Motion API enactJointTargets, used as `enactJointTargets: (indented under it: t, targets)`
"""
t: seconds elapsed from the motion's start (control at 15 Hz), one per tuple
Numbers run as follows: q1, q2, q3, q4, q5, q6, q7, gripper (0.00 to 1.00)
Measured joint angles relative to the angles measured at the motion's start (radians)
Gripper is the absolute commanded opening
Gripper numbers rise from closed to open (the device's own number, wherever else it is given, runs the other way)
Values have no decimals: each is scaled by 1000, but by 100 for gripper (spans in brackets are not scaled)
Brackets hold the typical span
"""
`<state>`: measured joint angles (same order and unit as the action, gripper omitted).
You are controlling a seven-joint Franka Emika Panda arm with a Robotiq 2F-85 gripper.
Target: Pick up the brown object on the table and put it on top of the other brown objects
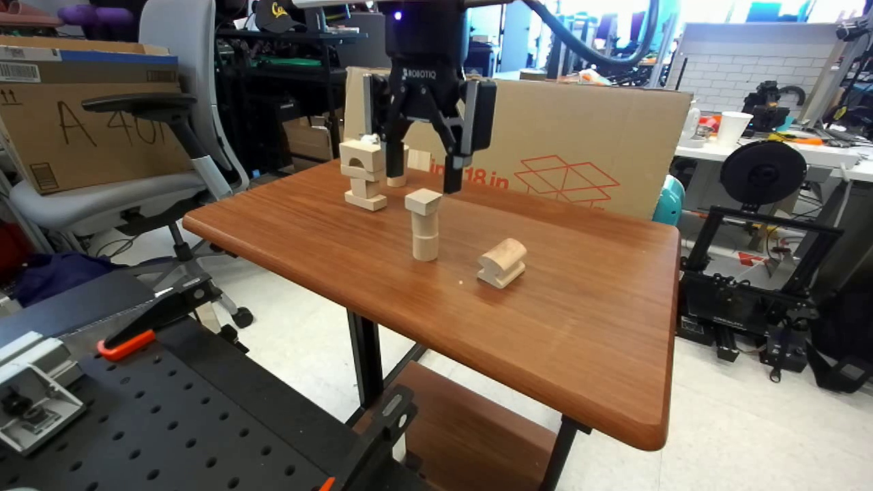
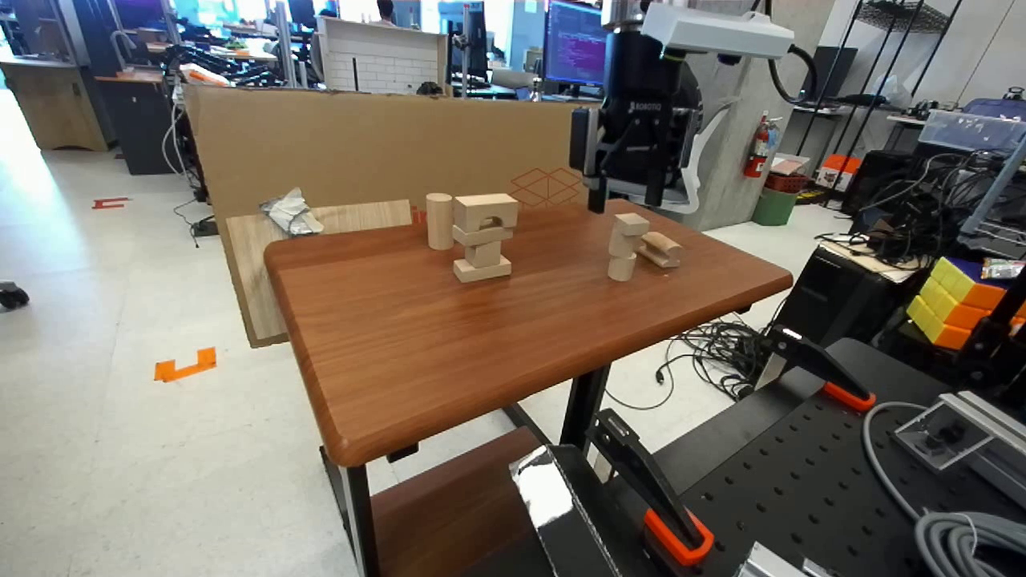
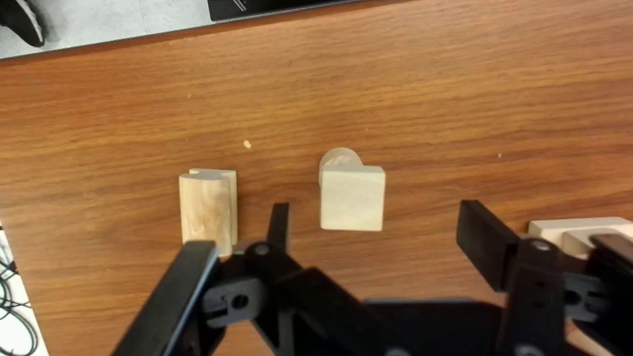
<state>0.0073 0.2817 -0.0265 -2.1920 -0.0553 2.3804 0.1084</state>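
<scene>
The brown object, a small flat square pale tan block (image 1: 423, 200), sits on the other brown objects, a column of two short wooden cylinders (image 1: 425, 236); the block also shows in an exterior view (image 2: 631, 223) and the wrist view (image 3: 352, 200). A stack of pale blocks with an arch on top (image 1: 362, 158) stands farther along the table, also in an exterior view (image 2: 484, 234); the wrist view shows only part of this stack (image 3: 554, 228). My gripper (image 1: 423, 168) is open and empty, above the column and apart from it. In the wrist view the square block appears between the fingers (image 3: 375, 207).
A rounded-top oblong wooden piece (image 1: 503, 262) lies near the column, also in the wrist view (image 3: 207, 212). A tall upright wooden cylinder (image 2: 439, 221) stands beside the arch stack. A large cardboard sheet (image 1: 566, 143) stands behind the brown table (image 1: 580, 341).
</scene>
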Motion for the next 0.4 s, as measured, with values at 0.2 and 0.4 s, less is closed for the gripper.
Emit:
enactJointTargets:
  t: [0.2,0.4]
  targets:
    - [9,-92,14,-17,0,-41,-1,100]
    - [19,-208,17,-25,-7,-197,36,100]
